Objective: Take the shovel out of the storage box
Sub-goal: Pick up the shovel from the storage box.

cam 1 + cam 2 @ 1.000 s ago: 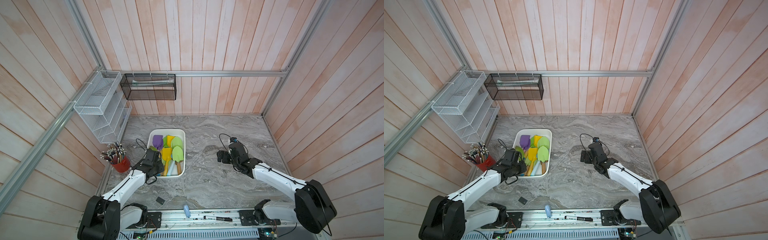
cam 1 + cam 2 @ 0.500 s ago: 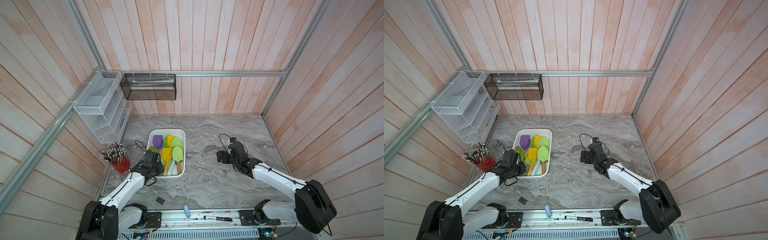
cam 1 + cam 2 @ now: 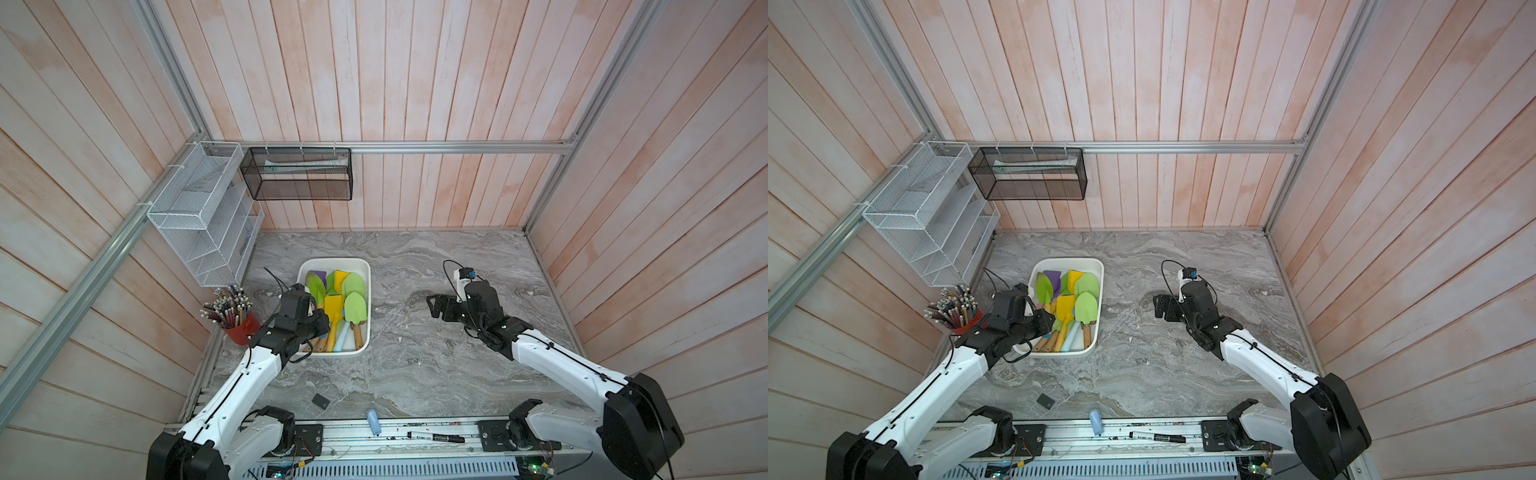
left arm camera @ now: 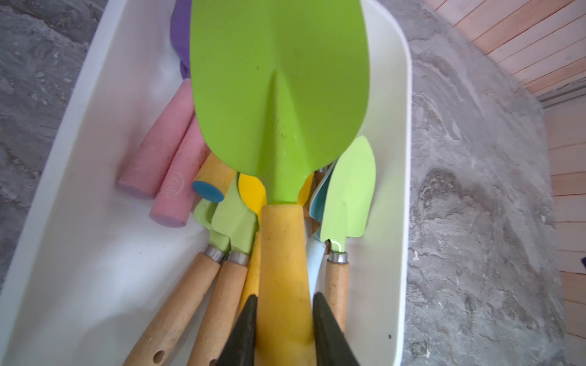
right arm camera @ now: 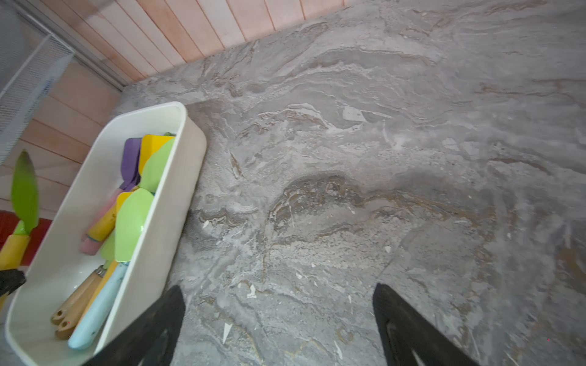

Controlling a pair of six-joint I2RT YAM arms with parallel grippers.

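1. In both top views we find the left hand (image 3: 322,327) at the near end of the shallow white plastic storage box (image 3: 335,260). Its own wrist covers the fingers there, so we cannot read the grip from above.
2. The left wrist view settles it. Two black fingers (image 4: 247,329) are clenched on either side of the yellow handle of the green-bladed shovel (image 4: 279,95). The blade points straight away from the hand, over the inside of the box. Under it lie pale green trowels (image 4: 347,190) with wooden handles and two pink handles (image 4: 158,164).
3. Only the right wrist view gives us height. The shovel is tilted upward in the left hand, with its blade above the box rim, on the side of the box away from the right hand.
4. The right hand (image 5: 279,286) is released, its fingers wide apart over the bare grey marbled worktop (image 5: 380,158). The box lies to its left, well apart.
5. Against the top views of a second ago, we see the left hand still at that same end of the box, and the right hand has risen a little.
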